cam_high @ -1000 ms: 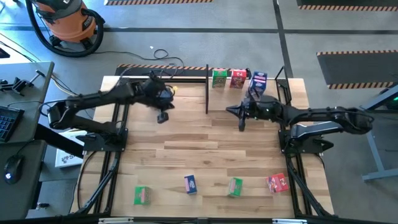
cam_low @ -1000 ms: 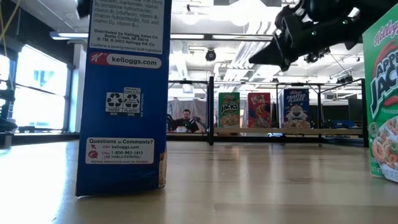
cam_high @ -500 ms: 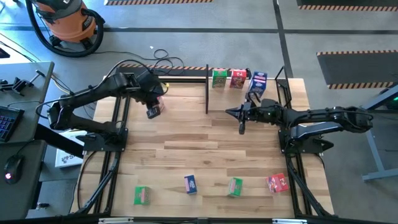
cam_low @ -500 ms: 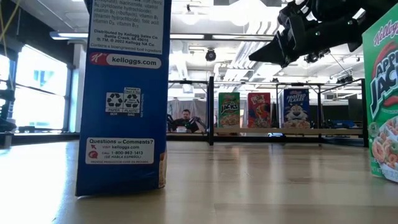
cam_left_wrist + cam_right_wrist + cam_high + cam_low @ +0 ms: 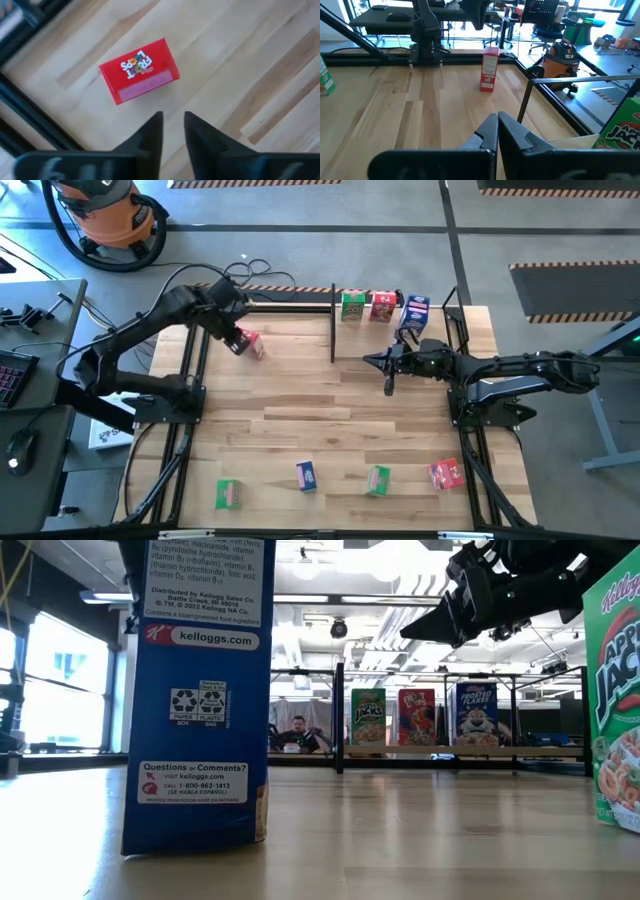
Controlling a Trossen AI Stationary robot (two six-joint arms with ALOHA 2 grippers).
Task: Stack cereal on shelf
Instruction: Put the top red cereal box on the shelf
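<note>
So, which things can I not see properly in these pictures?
- Low view: the blue box up close hides the left side of the table; its top is cut off.
- Low view: the green box is cut by the right edge.
- High view: print on the four front boxes, such as the red one, is too small to read.

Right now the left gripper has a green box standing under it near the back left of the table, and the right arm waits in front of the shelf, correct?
Not quite: the box under the left gripper is red, as the left wrist view shows. It does stand near the back left, and the right gripper does wait in front of the shelf.
</note>
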